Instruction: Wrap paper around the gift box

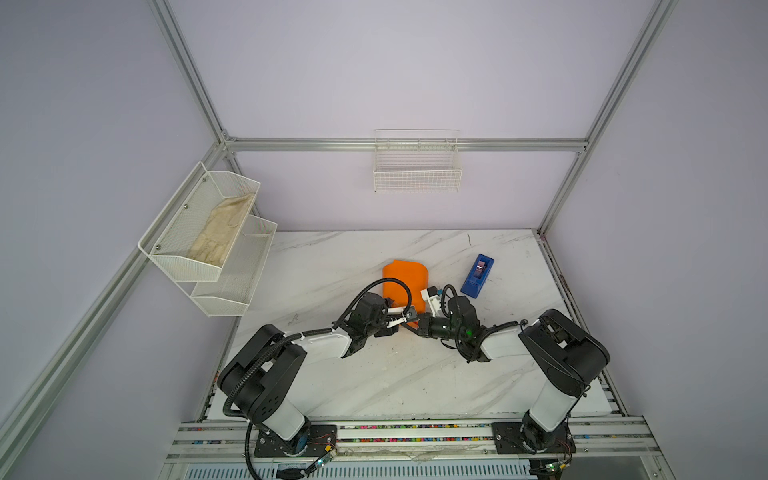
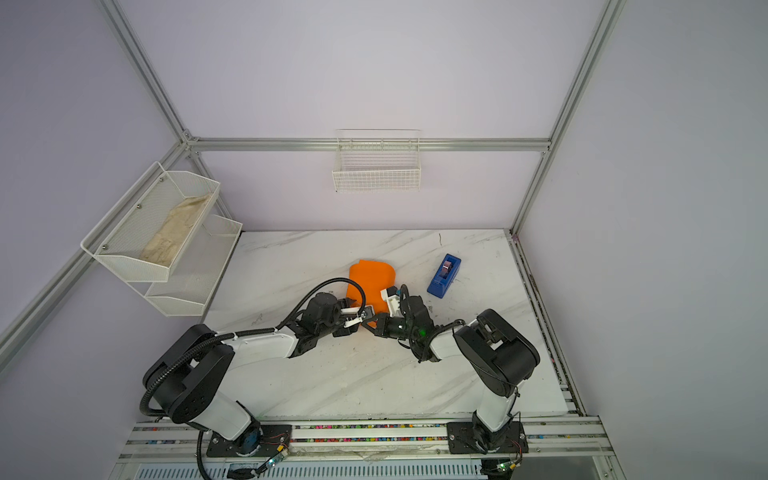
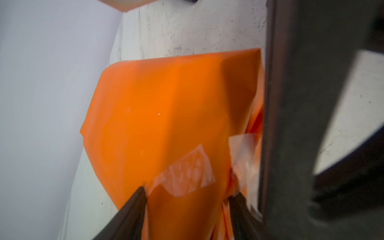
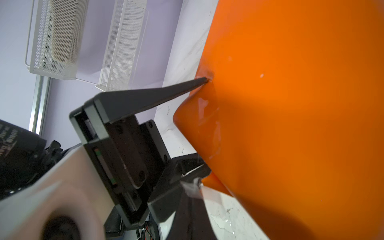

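— A white, grey-veined marble tabletop (image 1: 415, 386) is lying inside a lilac-walled, aluminium-framed booth. How far is the wrapping getting on?

— Well along, I'd judge. The plain orange sheet of paper (image 1: 405, 282) is lying mid-table, folded into a rounded oblong bundle in both top views. The gift box is not showing anywhere; presumably it is sitting inside that bundle.

— Is anything holding the folds?

— In the left wrist view a wrinkled piece of clear tape (image 3: 185, 176) is already sticking across the paper at the near end.

— And the claws?

— The left gripper (image 3: 188, 196) is standing about half open, its two dark fingers (image 3: 135, 205) pressing either side of the bundle's near end, so it is gripping the paper. The right gripper (image 4: 192, 198) is pinched fully closed just beside it, with a second strip of clear tape (image 4: 207, 193) clinging at its tips.

— So what is remaining?

— That strip is looking due to go onto the near end, and I cannot tell whether the far end is folded closed. The bright blue wedge-shaped plastic tape dispenser (image 1: 477, 276) is waiting near the bundle, apart from it.

— Anything else around?

— A white mesh two-tier shelf (image 1: 232, 286) on the left wall is carrying a beige cloth (image 1: 222, 230), and a white wire basket (image 1: 417, 174) is hanging on the back wall.
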Robot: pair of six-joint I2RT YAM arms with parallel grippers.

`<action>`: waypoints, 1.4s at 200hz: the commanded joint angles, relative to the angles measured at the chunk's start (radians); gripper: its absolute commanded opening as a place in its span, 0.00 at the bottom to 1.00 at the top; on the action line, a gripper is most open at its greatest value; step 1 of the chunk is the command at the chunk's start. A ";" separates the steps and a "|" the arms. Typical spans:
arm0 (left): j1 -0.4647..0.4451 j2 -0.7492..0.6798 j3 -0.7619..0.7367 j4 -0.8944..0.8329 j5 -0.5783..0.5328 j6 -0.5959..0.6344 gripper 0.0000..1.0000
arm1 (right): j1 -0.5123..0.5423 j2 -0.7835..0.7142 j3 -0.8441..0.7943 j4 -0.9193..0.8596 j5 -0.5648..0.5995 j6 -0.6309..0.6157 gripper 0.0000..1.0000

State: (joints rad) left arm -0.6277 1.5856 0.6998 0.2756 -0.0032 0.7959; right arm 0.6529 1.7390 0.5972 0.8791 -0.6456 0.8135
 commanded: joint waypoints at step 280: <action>0.008 0.003 -0.008 -0.072 0.027 -0.015 0.62 | 0.008 -0.221 -0.031 -0.153 0.157 -0.073 0.00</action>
State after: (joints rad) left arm -0.6254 1.5856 0.6998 0.2756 -0.0029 0.7959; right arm 0.6556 1.5051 0.5335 0.6418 -0.4706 0.7502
